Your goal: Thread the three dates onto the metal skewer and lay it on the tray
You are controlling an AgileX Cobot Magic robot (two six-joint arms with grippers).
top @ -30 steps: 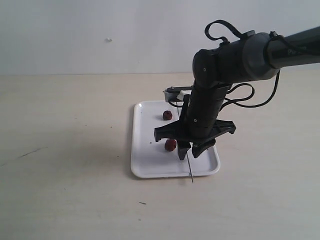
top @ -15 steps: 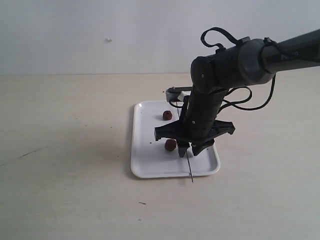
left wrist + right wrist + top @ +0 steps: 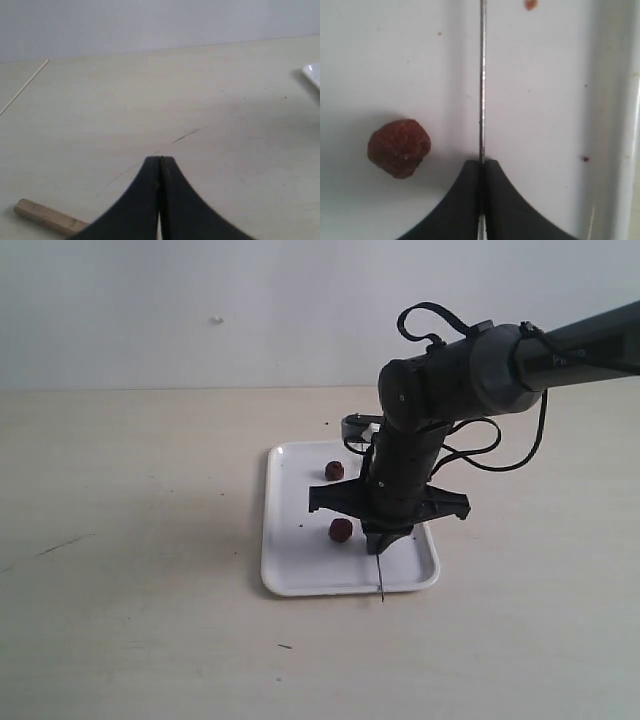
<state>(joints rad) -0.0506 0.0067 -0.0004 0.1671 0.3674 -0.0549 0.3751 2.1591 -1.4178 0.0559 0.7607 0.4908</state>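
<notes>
The right hand point(image 3: 382, 543) is down over the tray point(image 3: 295, 565), clenched on the skewer point(image 3: 481, 80). In the right wrist view its two fingers point(image 3: 462, 200) meet, with the thin rod running straight out from between them. The skewer runs along the tray's length on its right side, and its tip pokes just past the near rim, over the surface point(image 3: 150, 540). Whether it rests on the tray or is slightly lifted is hard to tell. The near date point(image 3: 341, 530) sits on the tray just beside the hand, left of the skewer and not touching it. The far date point(image 3: 334, 470) lies on the tray closer to the far rim. The left hand point(image 3: 160, 159) hovers high over the surface, well apart from the tray, its fingers pressed together on nothing.
</notes>
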